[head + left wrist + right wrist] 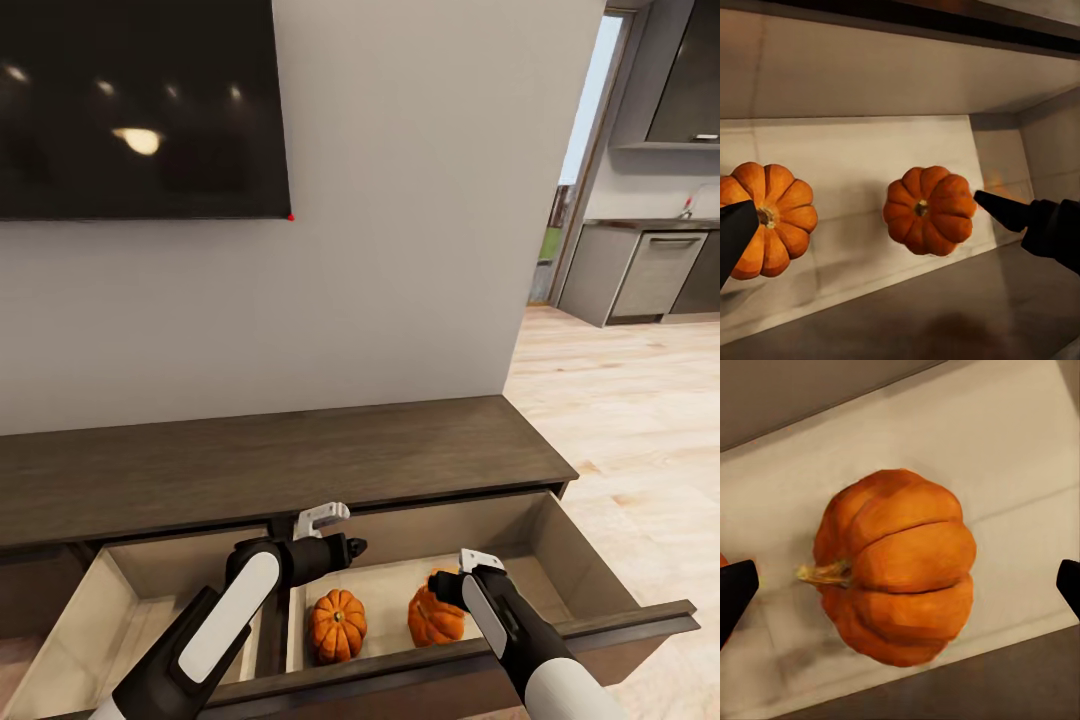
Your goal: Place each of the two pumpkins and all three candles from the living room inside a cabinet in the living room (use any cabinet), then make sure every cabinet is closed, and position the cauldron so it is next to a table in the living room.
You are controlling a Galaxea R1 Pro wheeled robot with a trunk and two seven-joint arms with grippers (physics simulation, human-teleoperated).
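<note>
two pumpkins sit in the pulled-out right drawer [600,560] of the dark cabinet [300,460] under the wall tv [140,100]. left pumpkin [337,625] rests upright on the pale floor, right pumpkin [435,615] lies tipped on its side, stem sideways. right gripper [900,585] hangs just over it, fingers spread wide and clear of its sides, holding nothing. left gripper [870,217] hovers above the drawer, fingers also wide apart and empty. next drawer [120,600] along is open too.

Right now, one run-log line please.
left gripper: open, over drawer | right gripper: open, around right pumpkin | left pumpkin: in drawer | cabinet drawers: open
</note>
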